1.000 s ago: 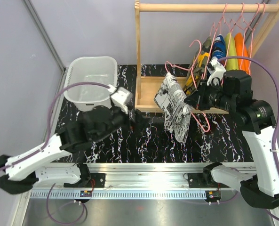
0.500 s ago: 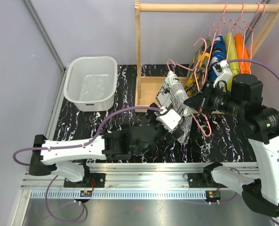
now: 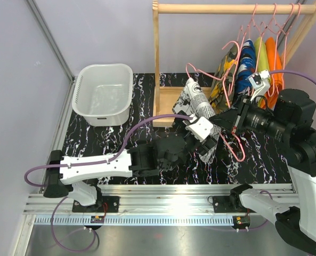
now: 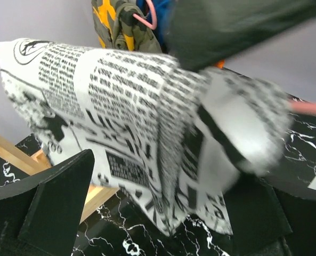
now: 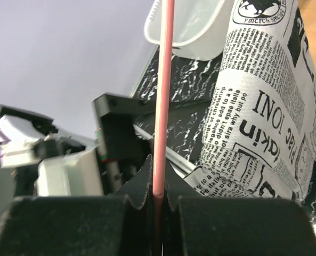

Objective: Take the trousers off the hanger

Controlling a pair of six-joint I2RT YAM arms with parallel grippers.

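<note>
We see our right gripper (image 5: pixel 156 188) clamped on the pink hanger (image 5: pixel 163 96) carrying the black-white print trousers (image 4: pixel 115 101) just near of the wooden rack (image 3: pixel 156 64), our left gripper (image 4: pixel 158 213) spread wide at their lower end.

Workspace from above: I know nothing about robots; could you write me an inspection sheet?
Surface: black marble-patterned tabletop.
Job's things: newsprint-patterned cloth trousers on a pink wire hanger, off the rail; camouflage trousers and blue printed trousers hanging on the wooden rack.
Clutter: white plastic basket; lime-green garment, orange garment on the rack.
Claws: left claw open around the newsprint trousers; right claw shut on the pink hanger.
Cables: purple cables arching over both arms.
Surroundings: plain lilac walls.
</note>
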